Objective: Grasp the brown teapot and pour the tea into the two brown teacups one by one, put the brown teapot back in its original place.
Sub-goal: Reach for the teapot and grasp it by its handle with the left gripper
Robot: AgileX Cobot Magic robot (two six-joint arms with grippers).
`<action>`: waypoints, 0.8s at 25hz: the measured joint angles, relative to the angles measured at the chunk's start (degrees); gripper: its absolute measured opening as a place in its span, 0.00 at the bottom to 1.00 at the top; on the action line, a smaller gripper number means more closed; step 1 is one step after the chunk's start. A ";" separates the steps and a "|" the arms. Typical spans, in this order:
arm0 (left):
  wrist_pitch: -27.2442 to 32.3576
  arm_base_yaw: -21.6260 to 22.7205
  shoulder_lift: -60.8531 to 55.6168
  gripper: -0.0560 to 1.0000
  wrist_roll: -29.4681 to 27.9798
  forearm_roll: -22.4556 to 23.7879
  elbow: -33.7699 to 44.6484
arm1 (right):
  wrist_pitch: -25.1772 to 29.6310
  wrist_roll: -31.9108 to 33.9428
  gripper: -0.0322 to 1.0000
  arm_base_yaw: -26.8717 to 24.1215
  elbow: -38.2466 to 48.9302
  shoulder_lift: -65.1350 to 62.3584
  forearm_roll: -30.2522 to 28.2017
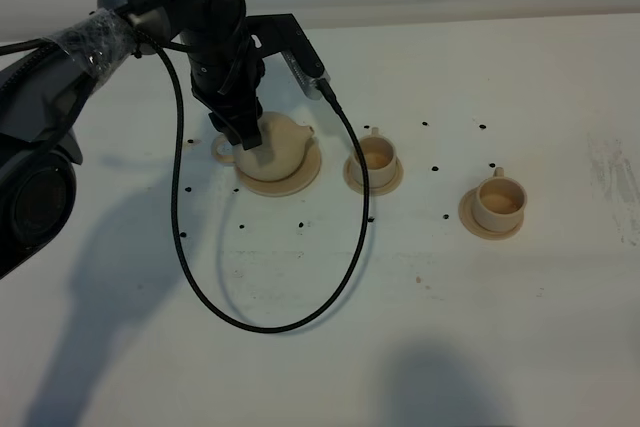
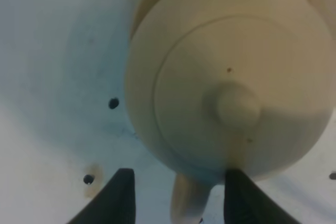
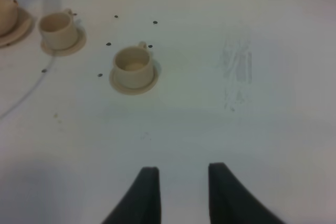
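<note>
Teapot (image 2: 226,77) handle sits between your half-open left gripper (image 2: 178,198); nothing held yet, so squeeze, then lift.

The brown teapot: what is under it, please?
The brown teapot stands on a wide round saucer; its rim shows around the pot's base. The middle of the saucer is covered by the pot, and the left arm leaves the pot's handle in view.

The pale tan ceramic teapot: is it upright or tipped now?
Upright. The pale tan ceramic teapot sits level on its wide round saucer, and its knobbed lid faces straight up at the left wrist camera.
</note>
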 joint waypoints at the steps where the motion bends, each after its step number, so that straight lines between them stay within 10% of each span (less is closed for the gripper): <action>1: 0.00 0.00 0.00 0.41 0.00 -0.30 0.00 | 0.00 0.00 0.25 0.00 0.00 0.00 0.00; 20: 0.00 0.71 -2.09 0.39 4.40 1.96 4.84 | 0.00 0.00 0.25 0.00 0.00 0.00 0.00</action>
